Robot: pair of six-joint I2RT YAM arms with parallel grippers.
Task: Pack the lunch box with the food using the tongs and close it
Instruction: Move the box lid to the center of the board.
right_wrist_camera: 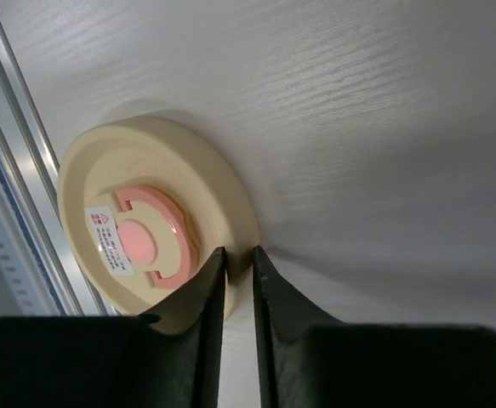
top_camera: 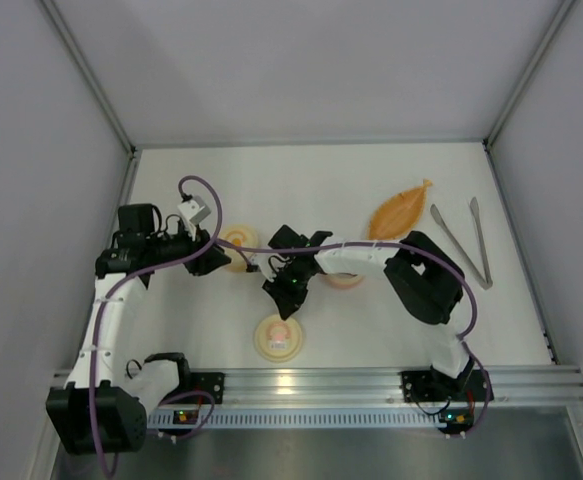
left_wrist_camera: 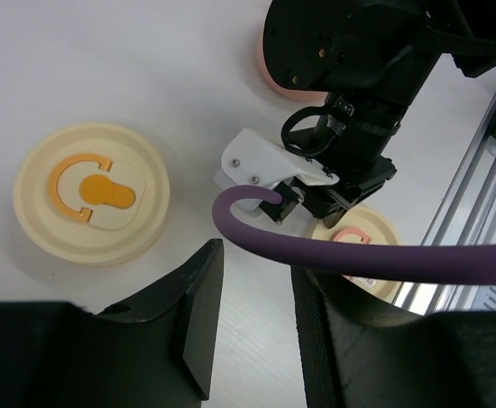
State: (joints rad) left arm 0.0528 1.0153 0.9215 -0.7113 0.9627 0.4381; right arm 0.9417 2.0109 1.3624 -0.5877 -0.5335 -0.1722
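Observation:
The lunch box is two tubs. The yellow one (top_camera: 237,241) wears its cream lid with an orange mark (left_wrist_camera: 92,194), just ahead of my left gripper (left_wrist_camera: 256,259), which is open over bare table. The pink tub (top_camera: 347,281) stands lidless, partly under my right arm. Its cream lid with a pink mark (right_wrist_camera: 145,229) lies flat near the front rail. My right gripper (right_wrist_camera: 237,252) is shut on that lid's rim, one finger over the lid and one outside it. The tongs (top_camera: 463,240) lie at the far right, untouched. The food is out of view.
An orange leaf-shaped dish (top_camera: 401,212) lies left of the tongs. The aluminium rail (top_camera: 311,382) runs along the front edge, close to the pink-marked lid. A purple cable (left_wrist_camera: 358,255) crosses in front of my left fingers.

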